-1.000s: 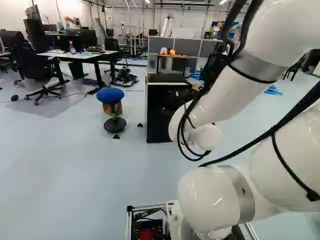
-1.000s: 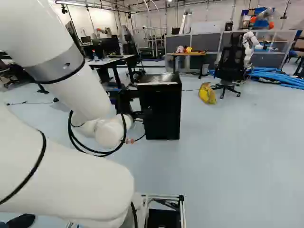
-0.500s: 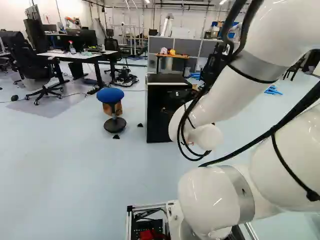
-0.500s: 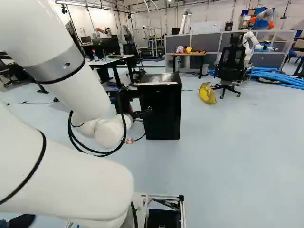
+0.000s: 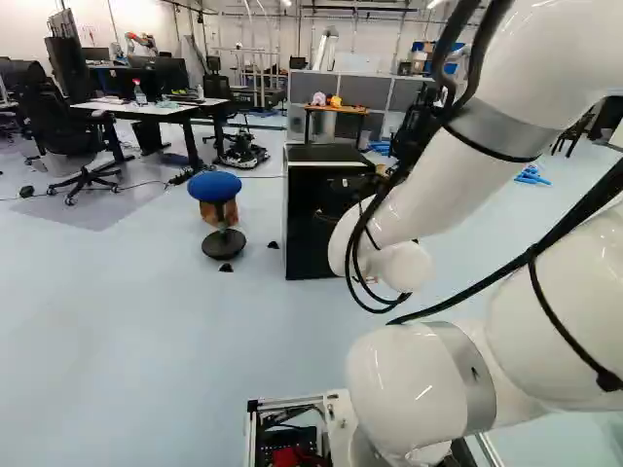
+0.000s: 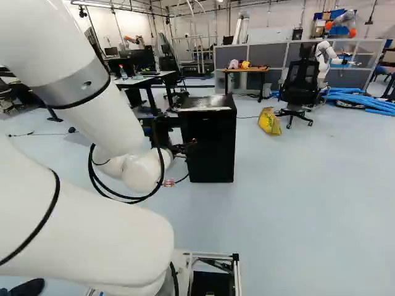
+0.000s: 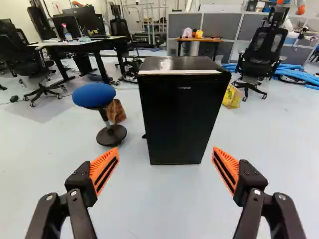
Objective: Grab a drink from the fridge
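My gripper (image 6: 184, 148) hangs before the black fridge (image 6: 211, 148) in the right base view; the arm partly hides it. The wrist view shows the gripper (image 7: 166, 155) open, its two orange-padded fingers wide apart with nothing held. Straight ahead, beyond the fingertips and apart from them, stands the small black fridge (image 7: 182, 117), upright on the floor with its door closed. A pale strip runs along its top front edge. No drink shows; the fridge's inside is hidden.
A blue-topped stool (image 7: 94, 95) stands beside the fridge, with desks (image 5: 146, 109) and office chairs behind. On the fridge's other side, farther back, are a yellow bag (image 6: 269, 121), a black chair (image 6: 300, 83) and blue tubes (image 6: 364, 102). Another robot (image 6: 323, 58) stands behind that chair.
The base has moved slightly forward, so the fridge appears a little nearer and lower in both base views. The arm keeps its pose against its lowest joint.
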